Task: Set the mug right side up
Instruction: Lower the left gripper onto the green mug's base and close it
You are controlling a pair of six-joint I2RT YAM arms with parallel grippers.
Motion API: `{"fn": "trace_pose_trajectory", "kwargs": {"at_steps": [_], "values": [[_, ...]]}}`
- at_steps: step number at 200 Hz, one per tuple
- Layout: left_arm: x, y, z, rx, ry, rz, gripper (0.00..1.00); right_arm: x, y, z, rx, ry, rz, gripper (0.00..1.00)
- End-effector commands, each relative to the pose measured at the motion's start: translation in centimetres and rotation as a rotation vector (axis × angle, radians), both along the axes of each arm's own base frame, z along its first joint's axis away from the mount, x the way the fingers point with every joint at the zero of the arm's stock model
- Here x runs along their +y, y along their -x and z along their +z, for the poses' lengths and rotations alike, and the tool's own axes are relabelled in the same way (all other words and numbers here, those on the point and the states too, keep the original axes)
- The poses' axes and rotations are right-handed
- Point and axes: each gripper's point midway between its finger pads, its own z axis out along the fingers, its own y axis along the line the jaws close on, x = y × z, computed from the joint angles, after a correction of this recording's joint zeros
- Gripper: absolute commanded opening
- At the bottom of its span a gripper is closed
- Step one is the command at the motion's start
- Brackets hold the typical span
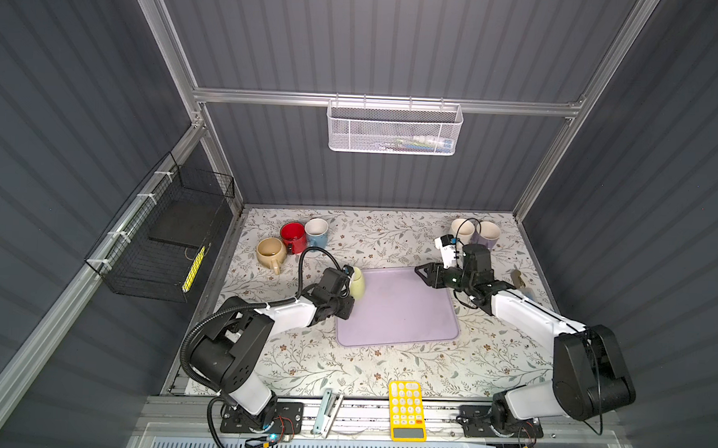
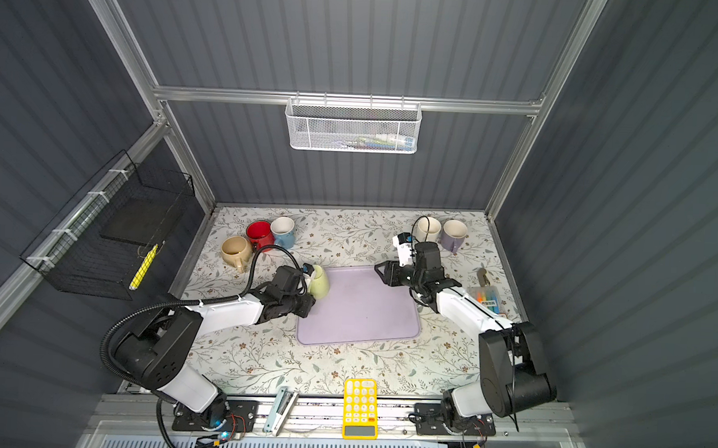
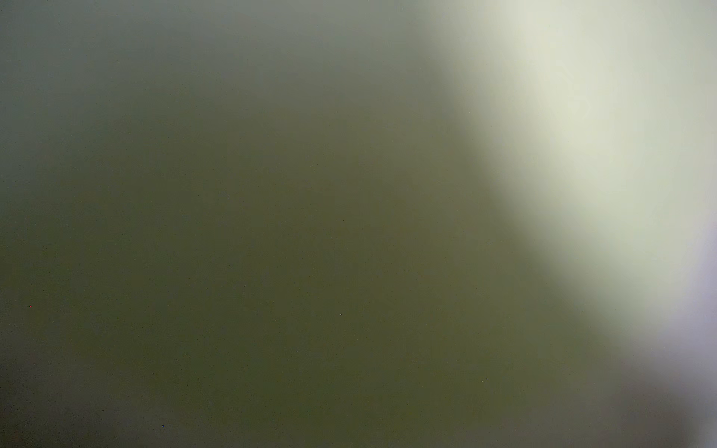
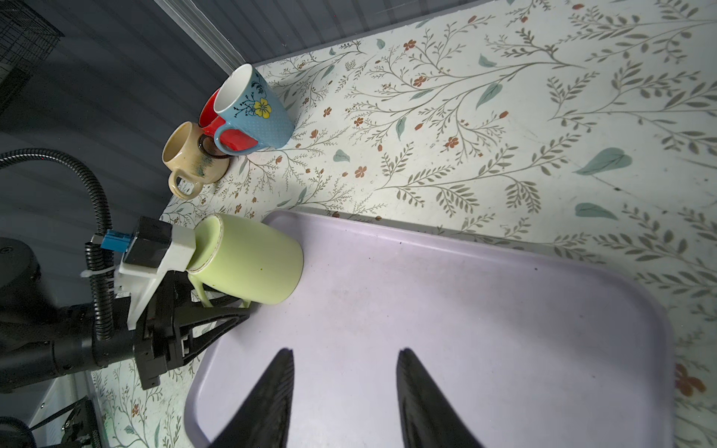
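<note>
One pale green ceramic mug point(image 4: 252, 260) lies on its side at the edge of the lilac plastic tray point(image 4: 465, 310) on the floral table point(image 4: 465, 116). Its mouth faces the left claw point(image 4: 231, 306) and its handle sits at the jaws — whether they clamp it cannot be made out. The right claw point(image 4: 346, 355) hovers over the tray — jaws apart, nothing between.

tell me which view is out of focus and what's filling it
Right wrist view: sharp, showing the pale green ceramic mug close against the left wrist camera. Left wrist view: wholly blurred, an olive-to-pale smear, likely that mug. Both top views: in focus.
</note>
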Motion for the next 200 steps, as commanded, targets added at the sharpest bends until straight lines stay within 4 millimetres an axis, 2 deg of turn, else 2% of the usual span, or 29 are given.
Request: {"fn": "trace_pose_trajectory", "kwargs": {"at_steps": [1,79,117,200], "values": [[0.1,0.3,-0.9,0.018,-0.026,-0.006,0.29,0.0,-0.4,-0.1,-0.001,-0.008,-0.004,0.45],[0.0,0.3,-0.4,0.008,-0.015,-0.005,0.2,-0.3,-0.3,-0.5,0.005,-0.013,-0.013,0.45],[-0.1,0.2,-0.2,0.005,-0.008,-0.007,0.11,-0.3,-0.3,-0.6,0.008,-0.014,-0.014,0.45],[-0.6,0.0,0.9,-0.014,0.019,-0.01,0.08,-0.5,-0.2,-0.9,0.012,-0.018,-0.021,0.45]]}}
